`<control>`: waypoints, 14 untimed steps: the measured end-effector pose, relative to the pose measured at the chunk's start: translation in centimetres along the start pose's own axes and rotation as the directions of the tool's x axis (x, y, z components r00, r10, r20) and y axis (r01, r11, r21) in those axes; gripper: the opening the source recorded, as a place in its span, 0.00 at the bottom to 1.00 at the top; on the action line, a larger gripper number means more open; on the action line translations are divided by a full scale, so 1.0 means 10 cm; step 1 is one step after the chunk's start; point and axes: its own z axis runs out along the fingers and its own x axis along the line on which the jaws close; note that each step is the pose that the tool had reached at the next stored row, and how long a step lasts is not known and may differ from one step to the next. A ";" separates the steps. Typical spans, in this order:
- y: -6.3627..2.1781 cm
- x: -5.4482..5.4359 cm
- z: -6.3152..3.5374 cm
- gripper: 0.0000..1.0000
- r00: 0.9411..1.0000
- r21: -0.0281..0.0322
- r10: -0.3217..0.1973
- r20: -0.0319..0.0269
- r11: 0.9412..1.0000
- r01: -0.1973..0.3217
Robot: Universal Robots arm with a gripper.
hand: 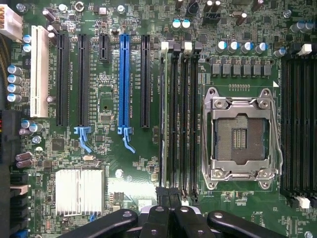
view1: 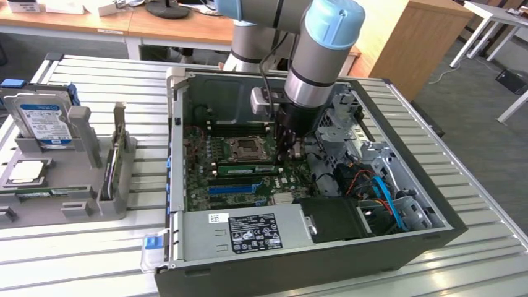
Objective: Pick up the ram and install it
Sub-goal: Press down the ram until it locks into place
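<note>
Green and narrow, the flat circuit-board ram stick stands edge-on in a black memory slot beside the silver processor socket. The black claw is clenched just over the stick's near end, its long axis running straight away from the fingertips.

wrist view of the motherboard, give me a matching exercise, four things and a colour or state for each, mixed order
Things:
1. long plastic expansion slot
2. square metal CPU socket
3. finned metal heatsink
4. pincer

Colour or state:
A. silver frame, no processor in it
B. blue
C. shut, black fingers together
D. pale silver ribbed block

Pairs: 1-B, 2-A, 3-D, 4-C
</note>
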 end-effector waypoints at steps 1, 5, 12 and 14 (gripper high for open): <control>0.000 0.00 0.005 0.10 1.000 0.000 0.000 0.000 1.000 0.000; 0.000 0.00 0.019 0.10 1.000 0.001 0.000 0.000 1.000 0.000; 0.000 0.00 0.030 0.10 1.000 0.001 0.000 0.000 1.000 0.000; 0.000 0.00 0.030 0.10 1.000 0.001 0.000 0.000 1.000 0.000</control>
